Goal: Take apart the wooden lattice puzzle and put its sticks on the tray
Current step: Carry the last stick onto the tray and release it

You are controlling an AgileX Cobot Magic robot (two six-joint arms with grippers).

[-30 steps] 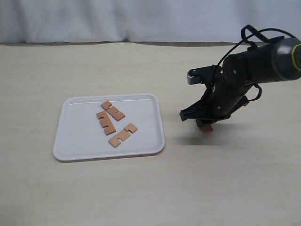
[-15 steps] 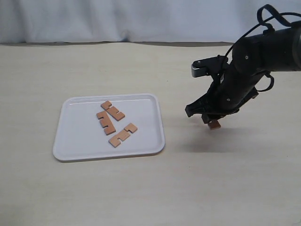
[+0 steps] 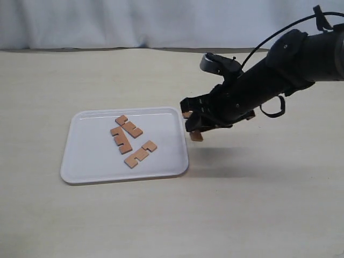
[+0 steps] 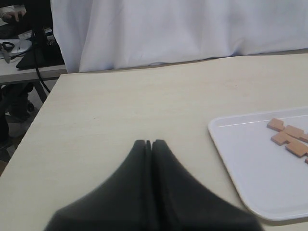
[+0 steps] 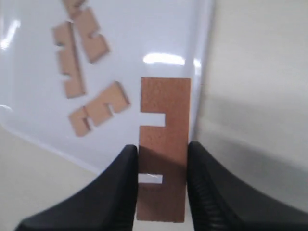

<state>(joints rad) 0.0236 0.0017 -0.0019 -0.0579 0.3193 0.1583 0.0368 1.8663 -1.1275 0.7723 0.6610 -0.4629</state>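
The black right gripper (image 3: pixel 192 124), jaws clamped on the last notched reddish-brown wooden stick (image 5: pixel 162 130), has swung from mid-right to the flat white plastic tray's (image 3: pixel 91 161) right rim. Three sticks (image 3: pixel 129 141) lie inside, so release seems near. The left gripper (image 4: pixel 149 147) has its jaws together.

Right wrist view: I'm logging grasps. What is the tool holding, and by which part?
The right tool holds one notched wooden stick, pinched across its long edges near one end, at a notch. The other end juts free.

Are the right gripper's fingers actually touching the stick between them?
Touching. The right wrist view shows the right gripper with both fingers pressed against the stick on its long edges, no gap.
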